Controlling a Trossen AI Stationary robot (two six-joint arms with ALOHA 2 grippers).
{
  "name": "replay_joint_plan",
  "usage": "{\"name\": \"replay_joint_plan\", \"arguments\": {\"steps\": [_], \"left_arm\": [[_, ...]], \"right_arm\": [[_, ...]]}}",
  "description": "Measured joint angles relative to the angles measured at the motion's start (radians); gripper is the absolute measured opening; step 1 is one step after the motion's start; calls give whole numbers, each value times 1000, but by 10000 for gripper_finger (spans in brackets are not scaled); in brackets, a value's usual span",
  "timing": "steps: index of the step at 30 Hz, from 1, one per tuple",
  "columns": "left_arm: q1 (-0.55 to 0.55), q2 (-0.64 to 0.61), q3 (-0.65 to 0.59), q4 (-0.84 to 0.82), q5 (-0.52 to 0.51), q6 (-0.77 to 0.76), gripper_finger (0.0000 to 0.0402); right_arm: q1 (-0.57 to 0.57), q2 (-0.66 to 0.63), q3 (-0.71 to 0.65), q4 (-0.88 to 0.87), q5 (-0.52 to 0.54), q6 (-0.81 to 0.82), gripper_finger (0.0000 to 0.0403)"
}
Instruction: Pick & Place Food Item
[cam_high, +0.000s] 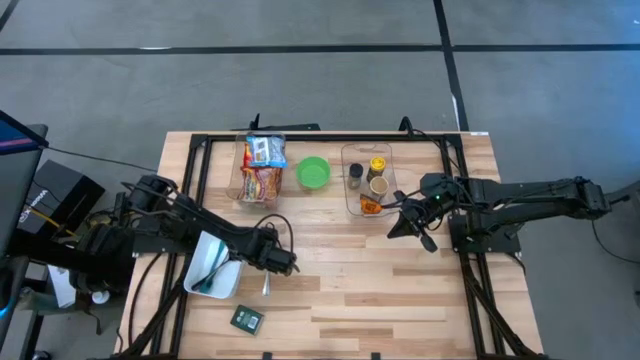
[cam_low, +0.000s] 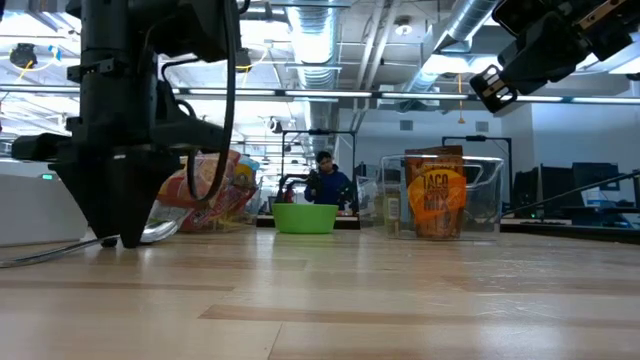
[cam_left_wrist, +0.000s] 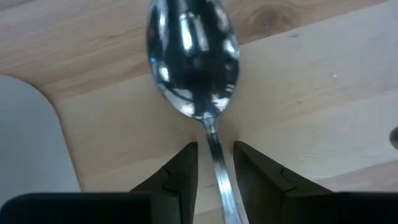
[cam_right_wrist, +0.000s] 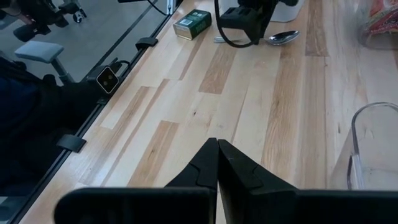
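The bench (cam_high: 400, 290) is a light wood butcher-block top with a black frame along its far edge and sides. It stands on a grey floor (cam_high: 300, 80) marked with dark lines.

The left gripper (cam_high: 285, 262) is low over the near-left part of the bench, beside a white tray (cam_high: 205, 262). Its jaws stand slightly apart, one on each side of the handle of a spoon (cam_left_wrist: 194, 59); the left wrist view does not show clearly whether they touch it. The spoon lies flat on the wood, bowl up, just beside the tray's edge. A small dark green box (cam_high: 246, 319) lies nearer the front edge.

The right gripper (cam_high: 400, 225) hangs above the bench on the right, jaws closed and holding nothing, just in front of a clear bin (cam_high: 352, 195).

Food items: the clear bin holds jars and an orange taco mix packet (cam_low: 436, 196). A second clear bin (cam_high: 240, 170) to its left holds snack packets (cam_high: 263, 168). A green bowl (cam_high: 313, 173) stands between the two bins.

The room behind the bench, seen in the low view, is a workshop with exposed ceiling ducts (cam_low: 470, 30) and strip lights. A person (cam_low: 326, 180) sits far back, behind the bowl.
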Motion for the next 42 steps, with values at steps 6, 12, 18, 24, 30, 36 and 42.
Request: {"name": "replay_joint_plan", "arguments": {"steps": [6,12,18,24,30,36,42], "left_arm": [[0,1,0,-1,4,0,98],[0,1,0,-5,5,0,98],[0,1,0,-7,4,0,94],[0,2,0,-13,-4,0,62],[0,2,0,-12,-9,0,24],[0,2,0,-11,-10,2,16],[0,2,-1,-10,-12,35,28]], "right_arm": [[0,0,0,-3,0,0,0],[0,0,0,-3,-1,0,0],[0,0,0,-3,-1,0,0],[0,0,0,-3,-1,0,0],[0,0,0,-3,-1,0,0],[0,0,0,-3,-1,0,0],[0,0,0,-3,-1,0,0]]}}
